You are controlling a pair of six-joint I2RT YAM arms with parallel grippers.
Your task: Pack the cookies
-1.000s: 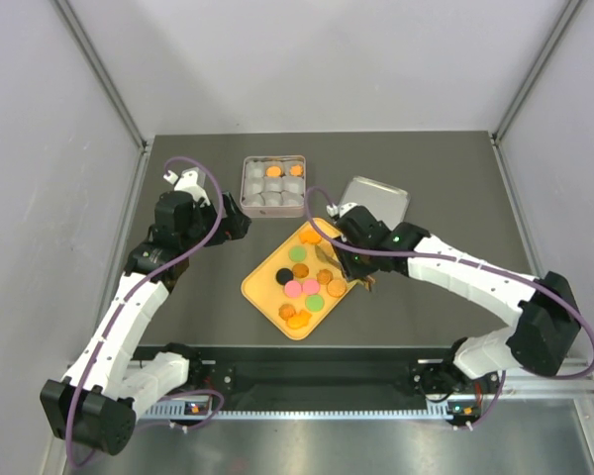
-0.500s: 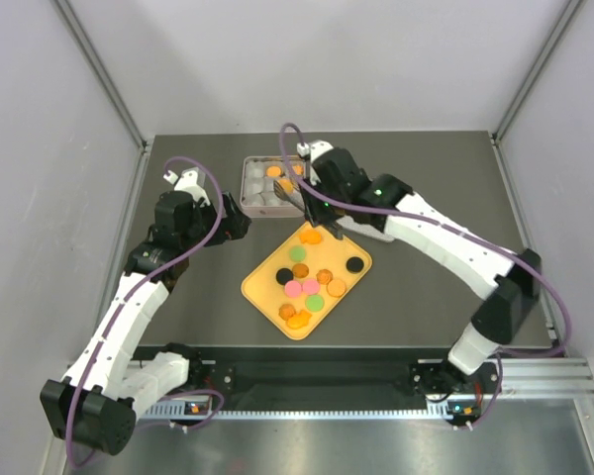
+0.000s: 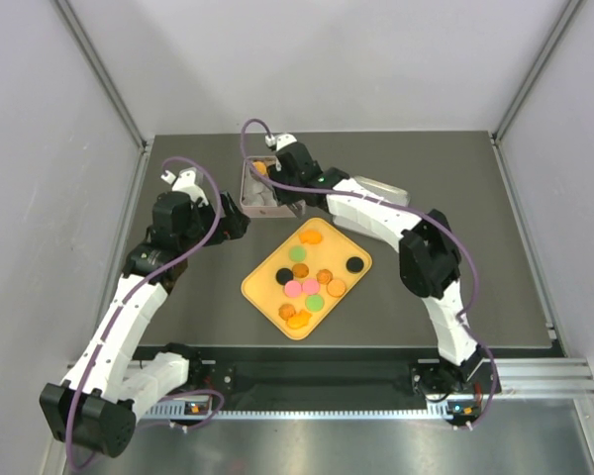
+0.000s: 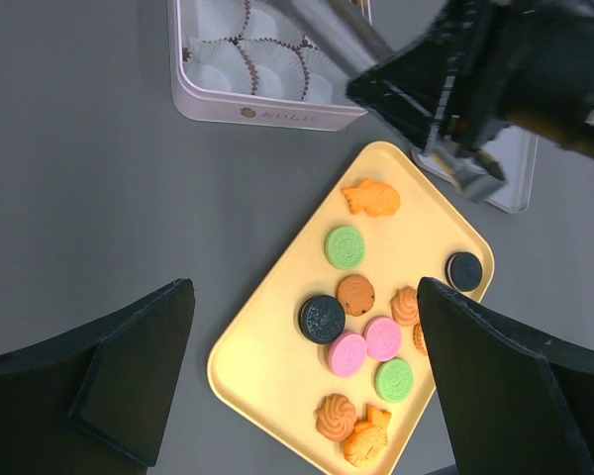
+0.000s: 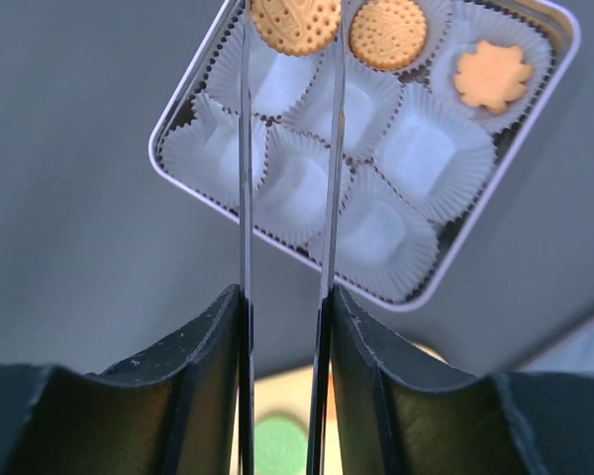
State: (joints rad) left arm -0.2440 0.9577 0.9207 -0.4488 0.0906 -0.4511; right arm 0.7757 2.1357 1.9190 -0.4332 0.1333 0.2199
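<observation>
Several cookies [image 3: 303, 286], orange, pink, green and black, lie on a yellow tray [image 3: 261, 289], also seen in the left wrist view [image 4: 348, 246]. My right gripper [image 3: 262, 170] is shut on a round orange cookie [image 5: 295, 22] and holds it over the far-left corner of the pink tin [image 5: 178, 121] of white paper cups. Two orange cookies [image 5: 387, 33] sit in cups beside it. My left gripper [image 3: 240, 220] is open and empty, left of the tray, with its jaws wide apart above the bare table.
The tin's lid [image 3: 387, 188] lies right of the tin [image 3: 246, 190]. My right arm [image 4: 495, 69] reaches across the tray's far side toward the tin [image 4: 262, 114]. Grey walls close in the table on three sides.
My right gripper has swung from the tray's right edge up and left to the tin, carrying an orange cookie. The left arm has not moved.
</observation>
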